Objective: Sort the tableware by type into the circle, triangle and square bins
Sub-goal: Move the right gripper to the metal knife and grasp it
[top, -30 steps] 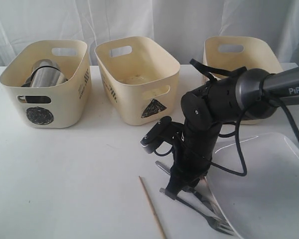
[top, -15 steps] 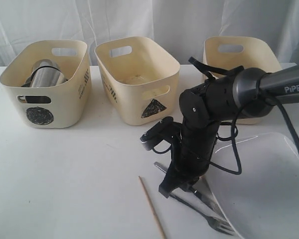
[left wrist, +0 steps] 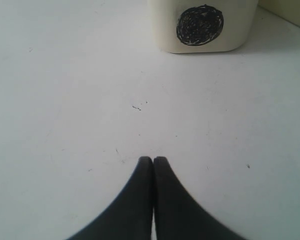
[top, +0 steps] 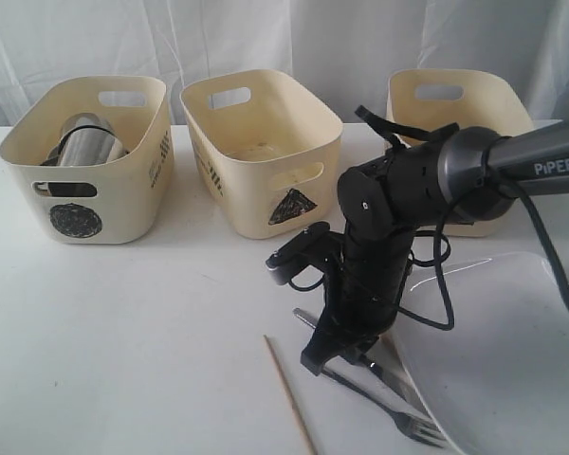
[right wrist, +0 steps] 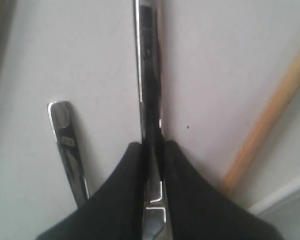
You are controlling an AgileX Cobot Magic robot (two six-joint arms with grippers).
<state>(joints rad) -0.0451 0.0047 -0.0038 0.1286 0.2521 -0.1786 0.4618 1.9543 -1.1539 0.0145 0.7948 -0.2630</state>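
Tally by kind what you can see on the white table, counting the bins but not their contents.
Cream plastic bins: 3
Steel cutlery pieces: 2
Wooden chopsticks: 2
Large white rounded-square plate: 1
Total: 8

The right arm [top: 512, 161] is a grey metal tube lettered "PIPER" [top: 554, 167] in white, joined to bulky, rounded black joint housings [top: 398, 199]. Thin black cables [top: 448, 284] loop off it, and a small black camera module [top: 294, 258] juts from the wrist. The right hand [right wrist: 152, 145] and left hand [left wrist: 153, 160] each have two matte black fingers [right wrist: 190, 200] tapering to narrow, rounded tips.
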